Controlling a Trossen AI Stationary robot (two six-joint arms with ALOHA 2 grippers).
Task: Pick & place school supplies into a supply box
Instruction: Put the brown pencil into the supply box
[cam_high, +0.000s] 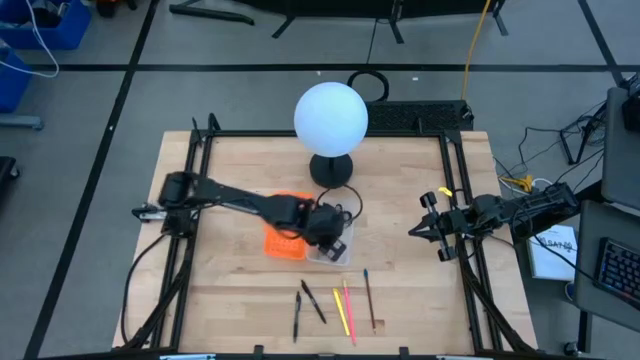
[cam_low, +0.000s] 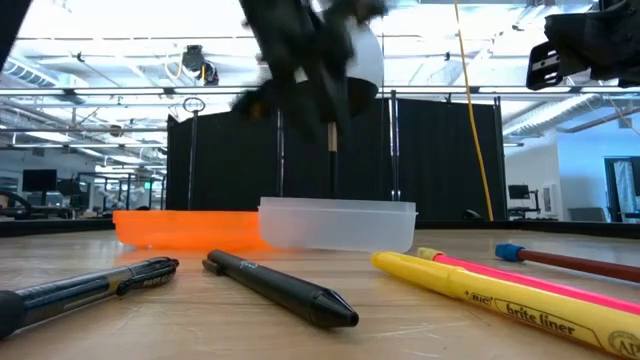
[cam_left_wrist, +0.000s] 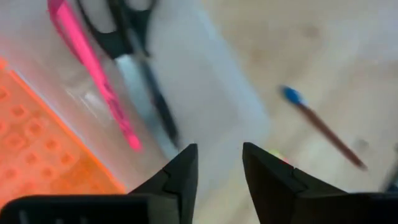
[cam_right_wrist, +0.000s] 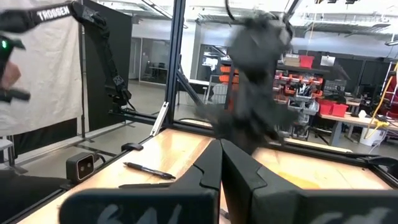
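The supply box is a shallow clear tray near the table's middle, also seen in the low view. Inside it lie small scissors with black handles and a pink pen. My left gripper hovers open just above the box's edge, touching nothing. Toward the near edge lie two black pens, a yellow highlighter, a pink pen and a brown pencil with a blue cap. My right gripper waits shut at the table's right side.
An orange perforated panel lies flat against the box's left side. A white globe lamp on a black base stands behind the box. Black frame rails run along the table's sides. Bare wood shows between the box and the right arm.
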